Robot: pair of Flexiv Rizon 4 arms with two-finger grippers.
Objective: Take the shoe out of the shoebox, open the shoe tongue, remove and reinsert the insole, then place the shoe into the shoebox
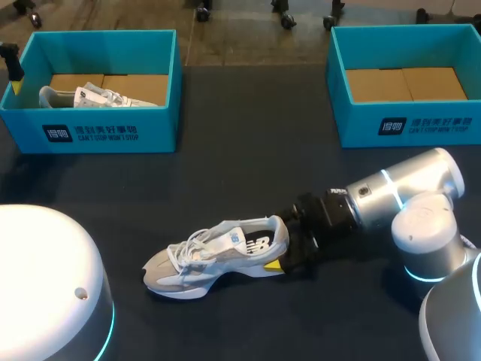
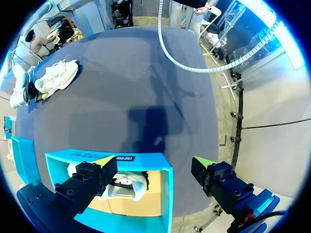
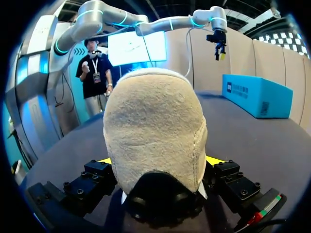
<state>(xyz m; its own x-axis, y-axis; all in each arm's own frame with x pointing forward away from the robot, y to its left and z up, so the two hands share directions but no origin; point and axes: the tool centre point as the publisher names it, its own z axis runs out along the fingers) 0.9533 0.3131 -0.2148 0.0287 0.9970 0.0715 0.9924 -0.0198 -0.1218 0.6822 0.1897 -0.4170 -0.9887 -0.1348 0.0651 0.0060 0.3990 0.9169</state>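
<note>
A grey and white shoe (image 1: 218, 252) stands on its sole in the middle of the dark table, toe towards my left. My right gripper (image 1: 284, 252) is at its heel. In the right wrist view the beige heel (image 3: 153, 131) fills the gap between the fingers of this open gripper (image 3: 159, 162), and I cannot see a firm pinch. My left gripper (image 1: 13, 75) hangs open over the left end of the teal shoebox (image 1: 98, 135) at the back left. Seen from the left wrist, that gripper (image 2: 154, 165) hovers above the box (image 2: 121, 158), far from the shoe (image 2: 56, 75).
A second white shoe (image 1: 90, 96) lies inside the left box and shows under my left gripper (image 2: 129, 184). Another teal shoebox (image 1: 421, 128) stands at the back right with only its cardboard floor showing.
</note>
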